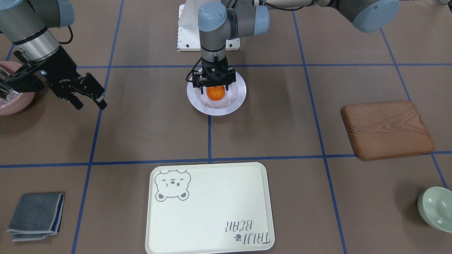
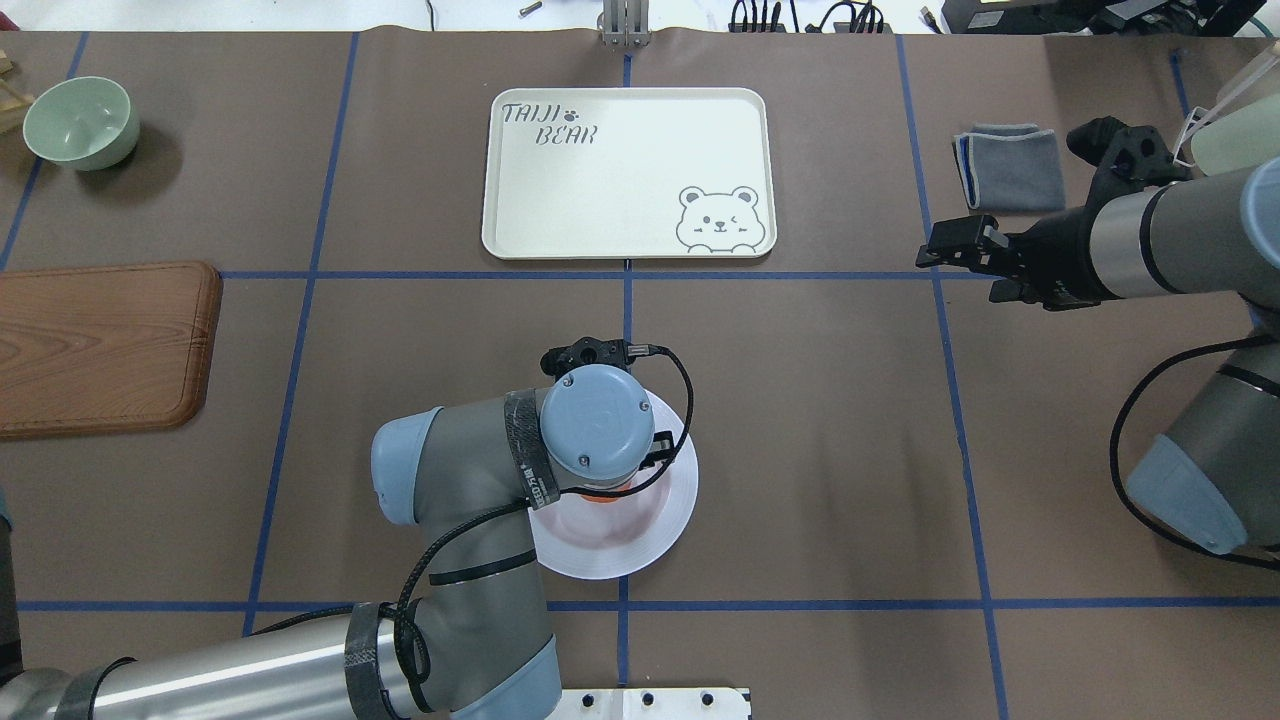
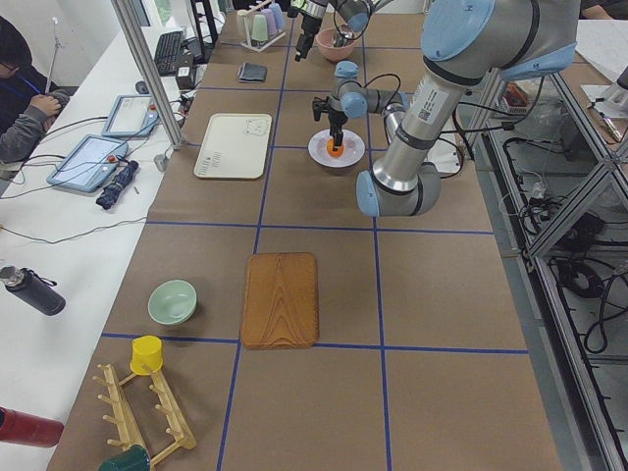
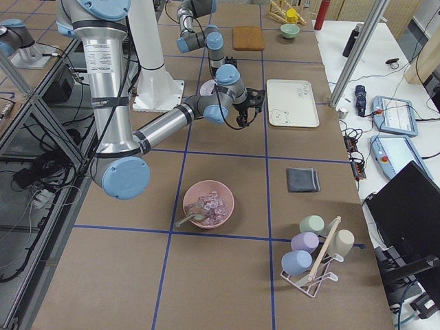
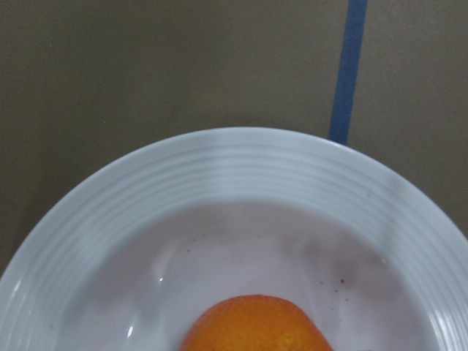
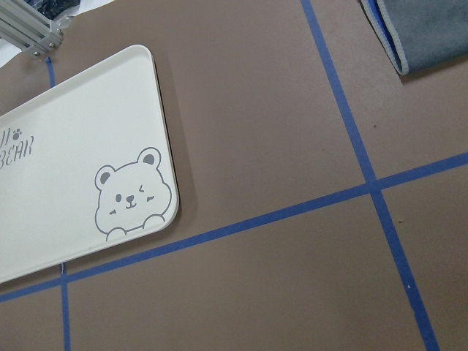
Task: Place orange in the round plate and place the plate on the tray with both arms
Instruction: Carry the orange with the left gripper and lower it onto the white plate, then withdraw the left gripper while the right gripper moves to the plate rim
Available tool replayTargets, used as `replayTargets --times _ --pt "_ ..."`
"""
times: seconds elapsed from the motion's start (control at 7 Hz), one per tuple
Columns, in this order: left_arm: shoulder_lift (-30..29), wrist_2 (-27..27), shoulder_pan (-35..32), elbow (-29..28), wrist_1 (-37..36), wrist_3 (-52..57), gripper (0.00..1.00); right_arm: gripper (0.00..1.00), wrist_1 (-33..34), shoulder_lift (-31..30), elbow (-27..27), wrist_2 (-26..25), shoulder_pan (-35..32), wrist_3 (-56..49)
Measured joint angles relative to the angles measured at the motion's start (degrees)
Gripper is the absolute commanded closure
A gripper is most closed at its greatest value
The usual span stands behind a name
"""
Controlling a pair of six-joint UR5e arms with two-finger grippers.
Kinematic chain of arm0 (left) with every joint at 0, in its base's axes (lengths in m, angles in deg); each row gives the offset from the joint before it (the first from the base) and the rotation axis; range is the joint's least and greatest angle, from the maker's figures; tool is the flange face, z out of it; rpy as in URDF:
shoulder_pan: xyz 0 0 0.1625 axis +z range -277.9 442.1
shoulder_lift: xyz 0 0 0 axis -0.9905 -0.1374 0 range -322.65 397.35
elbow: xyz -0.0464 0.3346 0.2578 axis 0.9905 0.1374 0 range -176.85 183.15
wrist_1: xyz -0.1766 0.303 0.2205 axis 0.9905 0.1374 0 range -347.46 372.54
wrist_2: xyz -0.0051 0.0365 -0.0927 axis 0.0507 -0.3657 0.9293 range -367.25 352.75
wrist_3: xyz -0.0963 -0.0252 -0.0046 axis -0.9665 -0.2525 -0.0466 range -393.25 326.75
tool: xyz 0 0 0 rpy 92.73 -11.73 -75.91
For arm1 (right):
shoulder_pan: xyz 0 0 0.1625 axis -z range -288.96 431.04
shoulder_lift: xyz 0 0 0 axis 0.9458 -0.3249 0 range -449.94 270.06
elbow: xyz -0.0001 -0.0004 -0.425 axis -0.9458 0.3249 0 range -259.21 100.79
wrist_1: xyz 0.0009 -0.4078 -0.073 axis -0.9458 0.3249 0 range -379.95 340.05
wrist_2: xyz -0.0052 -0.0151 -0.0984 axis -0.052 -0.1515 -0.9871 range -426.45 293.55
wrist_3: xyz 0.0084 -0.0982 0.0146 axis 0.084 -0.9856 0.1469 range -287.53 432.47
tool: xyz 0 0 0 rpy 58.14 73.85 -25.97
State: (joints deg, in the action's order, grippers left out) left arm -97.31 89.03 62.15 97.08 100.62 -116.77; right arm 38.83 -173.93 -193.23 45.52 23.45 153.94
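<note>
The orange lies in the well of the white round plate, which stands mid-table on the robot's side. My left gripper points straight down over it. Its fingers stand on either side of the orange with a small gap, so it is open. The left wrist view shows the orange inside the ridged rim of the plate. From overhead the left arm covers most of the plate. My right gripper hangs open and holds nothing, well off to the side. The cream bear tray sits bare beyond the plate.
A brown wooden board and a pale green bowl are on the left arm's side. A pink bowl and a folded grey cloth are on the right arm's side. Blue tape lines cross the brown table.
</note>
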Motion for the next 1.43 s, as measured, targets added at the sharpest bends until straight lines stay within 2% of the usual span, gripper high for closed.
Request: replayTargets --times 0.29,0.43,0.57,0.71,1.0,1.43 --pt "3.1 2.3 -5.0 6.7 -3.7 7.2 0.02 0.00 -2.8 -0.2 0.0 -0.4 1.7 1.3" --pt "5.9 6.3 -10.3 10.1 -6.6 13.7 0.02 0.00 -5.3 -0.3 0.0 -2.3 3.7 5.0" --pt "9.4 10.0 -16.7 12.4 -8.2 21.2 0.02 0.00 -7.9 -0.5 -0.1 -6.2 7.0 9.5" --pt "13.2 13.1 -23.6 13.5 -8.9 29.8 0.02 0.00 -9.8 -0.6 -0.1 -11.7 11.4 14.3" --pt "21.1 19.9 -37.4 12.5 -9.2 52.1 0.02 0.01 -10.9 -0.2 -1.3 -25.9 22.3 22.9" --pt "27.8 24.4 -54.5 3.8 -8.5 80.3 0.02 0.00 -10.7 1.5 -1.2 -43.8 36.5 31.5"
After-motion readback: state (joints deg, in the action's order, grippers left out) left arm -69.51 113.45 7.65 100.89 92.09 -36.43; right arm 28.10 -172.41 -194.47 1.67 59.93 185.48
